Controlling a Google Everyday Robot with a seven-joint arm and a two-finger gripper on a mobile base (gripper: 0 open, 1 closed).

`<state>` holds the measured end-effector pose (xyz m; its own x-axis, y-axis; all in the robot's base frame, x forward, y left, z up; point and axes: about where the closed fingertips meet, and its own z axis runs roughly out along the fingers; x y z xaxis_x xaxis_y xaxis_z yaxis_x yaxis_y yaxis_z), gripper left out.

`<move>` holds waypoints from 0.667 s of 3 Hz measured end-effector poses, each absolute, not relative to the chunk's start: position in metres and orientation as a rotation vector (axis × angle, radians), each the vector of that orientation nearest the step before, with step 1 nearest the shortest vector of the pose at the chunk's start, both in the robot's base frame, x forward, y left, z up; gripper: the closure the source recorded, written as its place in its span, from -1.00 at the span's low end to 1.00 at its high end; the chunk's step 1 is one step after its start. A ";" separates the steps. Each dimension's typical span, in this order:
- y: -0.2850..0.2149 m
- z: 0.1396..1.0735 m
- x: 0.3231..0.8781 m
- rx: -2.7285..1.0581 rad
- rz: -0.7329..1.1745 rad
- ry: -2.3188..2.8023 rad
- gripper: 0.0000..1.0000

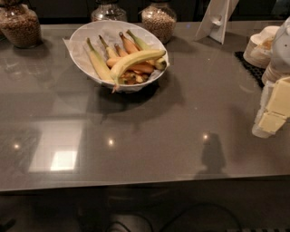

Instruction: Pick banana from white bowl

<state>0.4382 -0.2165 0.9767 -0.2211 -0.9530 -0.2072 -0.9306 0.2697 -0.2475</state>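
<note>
The white bowl (84, 34), wide and oval with a white paper liner, stands at the back left of the grey counter. The banana (135, 60), long, thick and pale yellow-green, lies across the top of the pile with its brownish stem end hanging over the bowl's front rim. Smaller orange-brown bananas (136, 68) and a straighter yellow-green banana (97, 63) lie under and beside it. My gripper (273, 113), with cream-coloured pads, hangs at the right edge of the view, far to the right of the bowl and above the counter. Nothing shows in it.
Glass jars of grain stand along the back: one at the far left (19, 25), one behind the bowl (108, 11), one to its right (159, 19). A white stand (216, 20) sits back right. Stacked cream dishes (260, 45) rest on a black mat (249, 68).
</note>
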 end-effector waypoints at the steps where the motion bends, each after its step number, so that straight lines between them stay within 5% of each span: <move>1: -0.215 0.979 0.439 -1.720 -0.110 2.219 -1.00; 2: -0.195 0.988 0.464 -1.763 -0.138 2.069 -1.00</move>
